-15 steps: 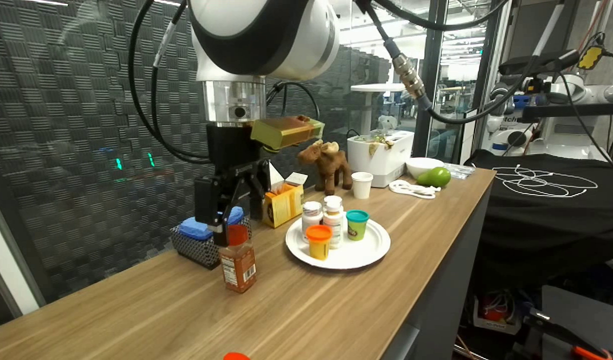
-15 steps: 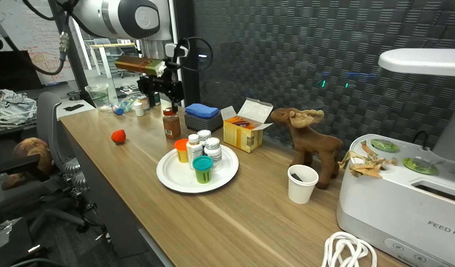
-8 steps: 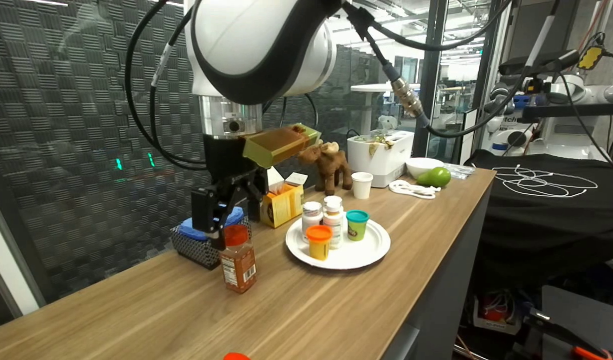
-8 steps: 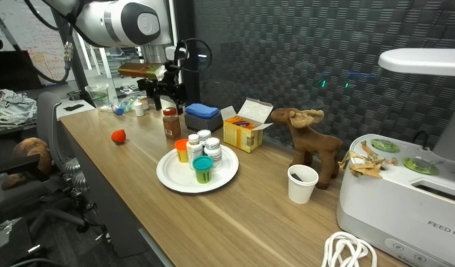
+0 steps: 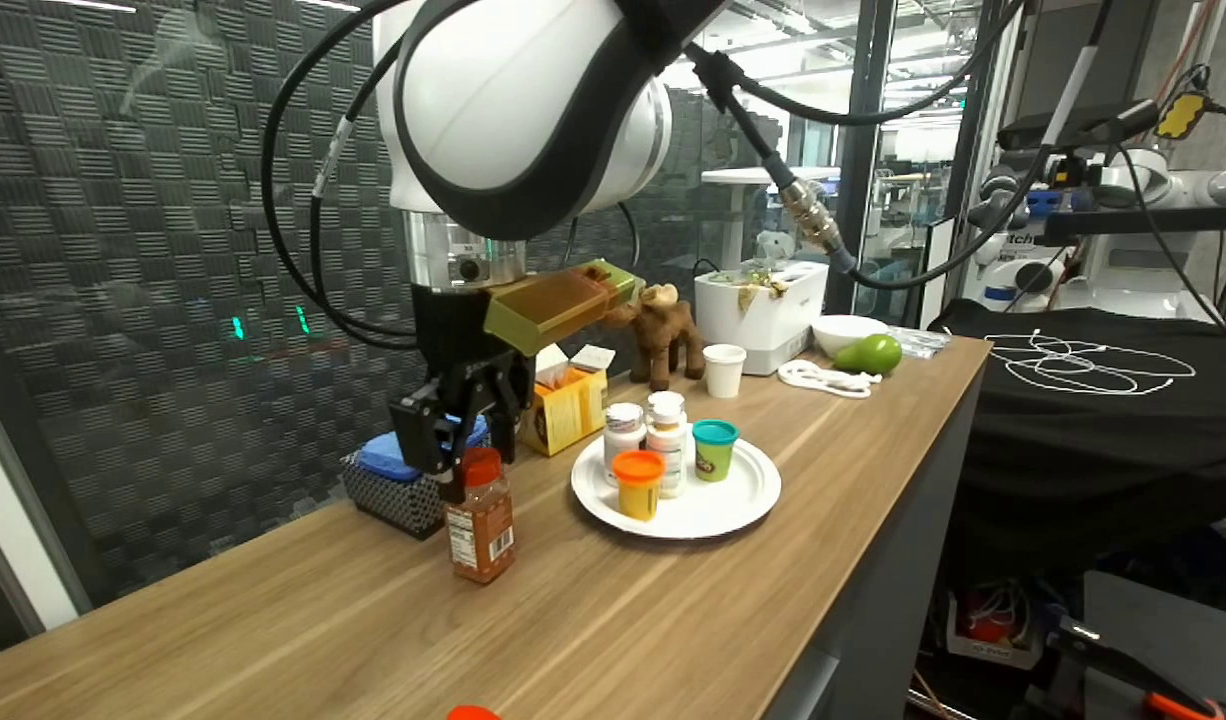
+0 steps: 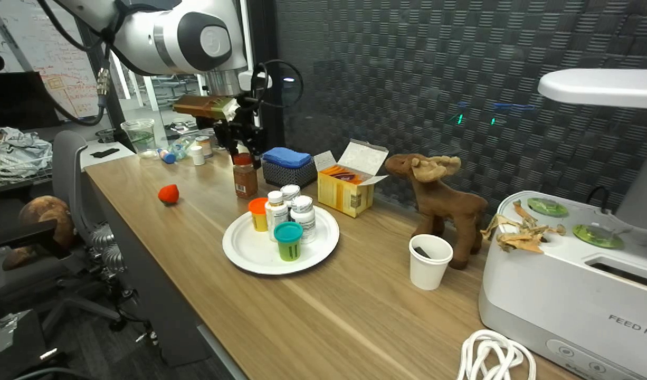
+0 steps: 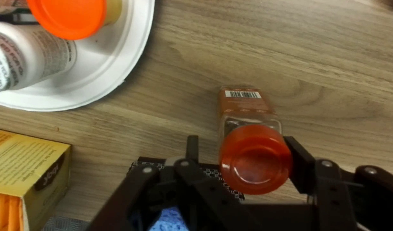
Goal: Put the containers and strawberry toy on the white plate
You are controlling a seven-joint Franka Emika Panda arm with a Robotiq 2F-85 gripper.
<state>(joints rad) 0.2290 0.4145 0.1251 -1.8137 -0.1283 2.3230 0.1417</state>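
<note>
Gripper (image 7: 242,144) parted around red cap (image 7: 255,160) of spice jar (image 7: 243,104); gap one side, contact other side hard to tell. Jar on table (image 6: 313,316), near white plate (image 6: 249,245) holding tubs (image 6: 288,245), white bottles (image 6: 304,221). Strawberry toy (image 6: 169,193) on table, apart.

The counter (image 6: 329,316) carries a white plate (image 6: 251,248), spice jar (image 6: 245,182) and strawberry toy (image 6: 169,194)

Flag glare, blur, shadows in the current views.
Wrist view: highlights on the spice jar's red cap, soft shadow beside the white plate, white pill bottle looks overexposed at the left edge, hand looks soft toward the bottom. Both exterior views: green glints, probably reflections, on the dark textured wall.
</note>
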